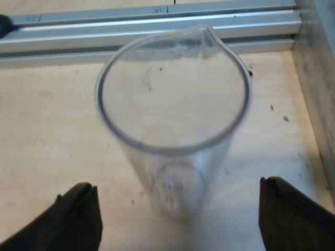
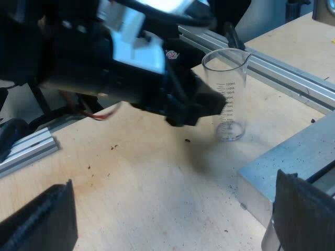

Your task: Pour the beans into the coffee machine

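Left gripper (image 1: 177, 184) first: its two black fingers are spread wide, a clear gap between them. Standing upright between them, right at the fingertips, is the clear, round measuring glass (image 1: 172, 120) with a pouring lip, and neither finger touches it. The pale wood shows straight through its wall and base. It stands on the light wooden table top (image 1: 47, 130). The pouring lip points away from the fingers, towards the long silver aluminium rail (image 1: 157, 31) that lies across the table just beyond the glass.

Over to the right wrist view. The right gripper (image 2: 174, 180) hangs low over the wood well short of the glass, its black fingers also wide apart and holding nothing. Between it and the glass the table carries small dark specks (image 2: 112, 147), a few scattered and one lying close to the glass's foot. A flat grey metal block (image 2: 293, 151) sits near the glass, its top dusted with the same specks. Farther on, the bulky black left arm (image 2: 131, 68) reaches in, its tip level with the glass's printed scale, right beside the wall. The glass stands upright on the wood between the block and the rail.
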Controlling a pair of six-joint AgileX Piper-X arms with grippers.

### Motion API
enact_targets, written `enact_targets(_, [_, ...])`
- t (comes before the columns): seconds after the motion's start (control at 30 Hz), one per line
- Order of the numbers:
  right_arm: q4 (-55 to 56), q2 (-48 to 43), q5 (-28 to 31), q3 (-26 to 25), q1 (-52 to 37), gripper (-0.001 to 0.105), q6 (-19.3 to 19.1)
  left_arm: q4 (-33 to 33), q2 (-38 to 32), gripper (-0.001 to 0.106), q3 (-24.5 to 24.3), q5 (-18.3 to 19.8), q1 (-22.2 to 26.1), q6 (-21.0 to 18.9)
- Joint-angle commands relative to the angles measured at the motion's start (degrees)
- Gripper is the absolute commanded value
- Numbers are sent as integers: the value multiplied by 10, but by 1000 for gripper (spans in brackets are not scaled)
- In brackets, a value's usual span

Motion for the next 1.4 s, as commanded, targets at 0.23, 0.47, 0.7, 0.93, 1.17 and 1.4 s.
enact_targets(0.23, [64, -64, 21, -5, 0, 78, -11, 248, -137, 65, -41, -4, -1, -1])
enact_targets(0.47, [197, -170, 29, -5, 0, 78, -11, 352, -260, 65, -94, -4, -39, -1])
enact_targets(0.7, [335, -300, 72, -5, 0, 78, -7, 449, -357, 65, -170, 48, -90, -4])
enact_targets(0.93, [517, -410, 131, -36, -61, 78, -4, 490, -380, 65, -241, 56, -116, -36])
enact_targets(1.17, [572, -486, 100, -51, -268, 78, -1, 489, -380, 65, -270, 56, -115, -36])
enact_targets(1.4, [645, -522, 39, -51, -475, 78, -1, 505, -380, 65, -274, 56, -137, -38])
